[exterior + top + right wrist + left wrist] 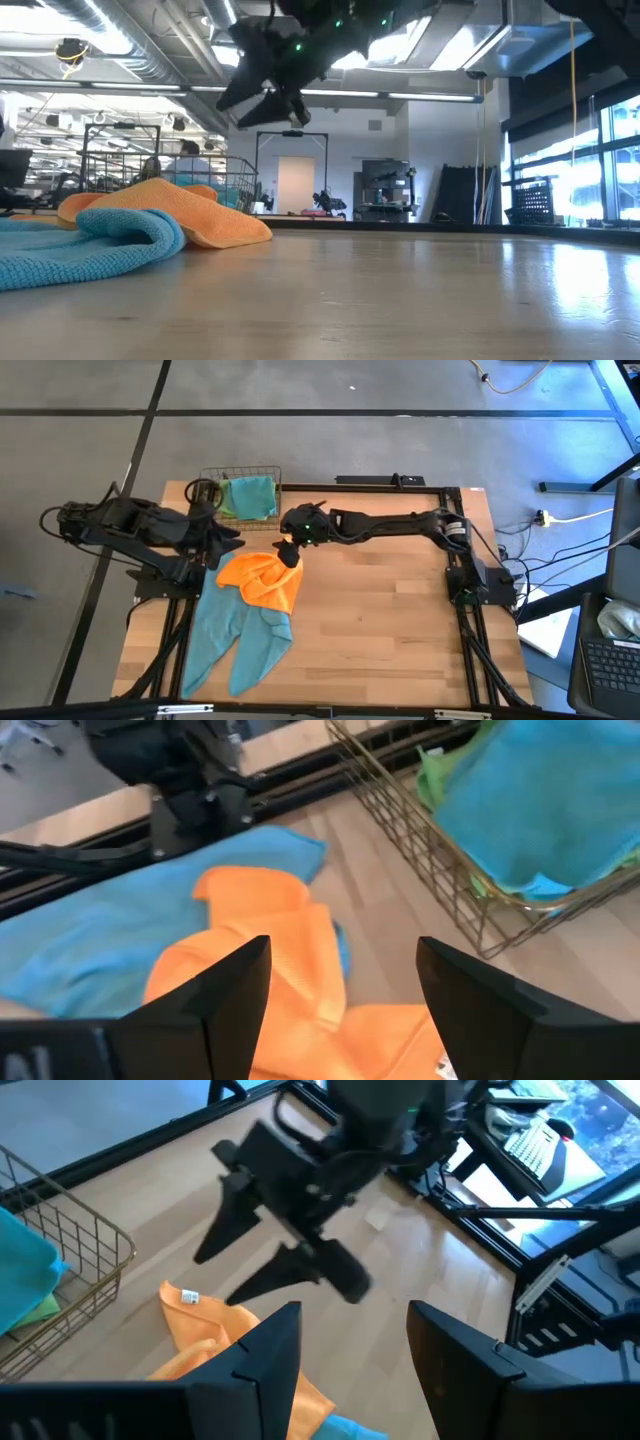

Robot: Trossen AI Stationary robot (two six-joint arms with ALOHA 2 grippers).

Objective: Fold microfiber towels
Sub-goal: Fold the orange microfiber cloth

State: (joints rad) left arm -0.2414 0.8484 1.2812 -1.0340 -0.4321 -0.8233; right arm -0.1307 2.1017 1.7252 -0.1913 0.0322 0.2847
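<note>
An orange towel [262,580] lies crumpled on the wooden table, its near part resting on a teal towel [235,638] that is spread toward the near left. My right gripper [291,554] hangs open above the orange towel's far edge [250,895], well clear of it in the low view [265,95]. My left gripper [228,546] is open at the table's left, raised beside the orange towel and holding nothing [350,1350]. More towels, teal [540,800] and lime green [440,770], lie in a wire basket [240,495].
The wire basket [450,890] stands at the table's far left edge, close behind both grippers. The table's right half [390,620] is bare wood. A black frame [455,575] runs around the table's edges.
</note>
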